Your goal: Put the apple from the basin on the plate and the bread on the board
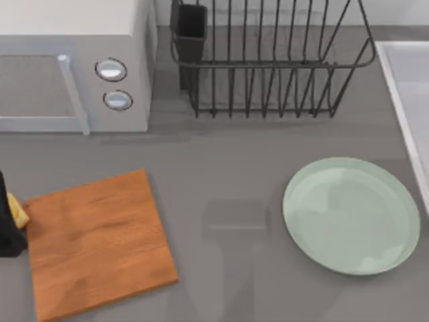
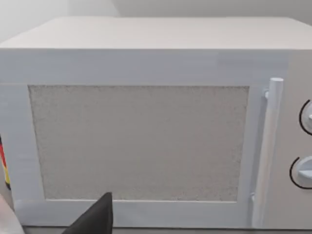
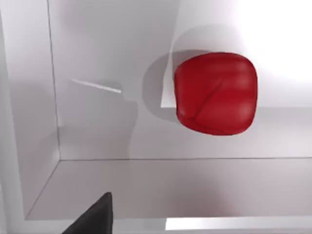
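Note:
The red apple (image 3: 215, 93) lies on the floor of the white basin (image 3: 97, 185), seen from above in the right wrist view, with a dark part of my right gripper (image 3: 92, 219) at the picture's edge, apart from it. The basin's rim (image 1: 402, 87) runs along the table's right edge. The mint-green plate (image 1: 351, 215) sits bare at the right. The wooden board (image 1: 97, 241) lies bare at the left. The yellow bread (image 1: 17, 213) is just off the board's left edge, touching my left gripper (image 1: 7, 228); I cannot tell whether it is held.
A white microwave (image 1: 74, 60) stands at the back left, and the left wrist view faces its door (image 2: 141, 141). A black wire dish rack (image 1: 268, 60) stands at the back middle. Grey countertop (image 1: 228, 201) lies between board and plate.

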Controlling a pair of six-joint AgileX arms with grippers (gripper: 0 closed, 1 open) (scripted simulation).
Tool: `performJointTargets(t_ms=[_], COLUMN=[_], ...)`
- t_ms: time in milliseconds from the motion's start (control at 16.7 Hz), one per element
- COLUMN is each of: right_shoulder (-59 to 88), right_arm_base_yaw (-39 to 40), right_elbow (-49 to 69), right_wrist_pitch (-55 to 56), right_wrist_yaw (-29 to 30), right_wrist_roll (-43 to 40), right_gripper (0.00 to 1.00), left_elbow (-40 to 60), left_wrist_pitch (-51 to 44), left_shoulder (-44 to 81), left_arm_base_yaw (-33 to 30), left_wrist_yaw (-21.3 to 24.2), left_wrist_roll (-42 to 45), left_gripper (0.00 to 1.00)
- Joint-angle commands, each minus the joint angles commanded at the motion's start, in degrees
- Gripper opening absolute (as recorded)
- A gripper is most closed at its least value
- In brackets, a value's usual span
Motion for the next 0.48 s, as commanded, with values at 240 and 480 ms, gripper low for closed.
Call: performJointTargets(t_ms=[240,480], right_shoulder=[7.54,8.91], right_arm_base_yaw=[-1.12,-1.33], right_elbow=[5.37,6.35], right_wrist_pitch=[-3.77,-4.46], right_wrist_yaw=[0.01,0.01], right_wrist_roll=[-1.06,-1.26], right_gripper=[1.0,1.0], left_elbow=[0.0,0.0], left_wrist_pitch=[0.0,0.0], left_shoulder=[0.0,0.0], left_arm_base_yaw=[0.0,0.0], left_wrist_yaw=[0.0,0.0], left_wrist_roll=[0.0,0.0], left_gripper=[1.0,1.0])
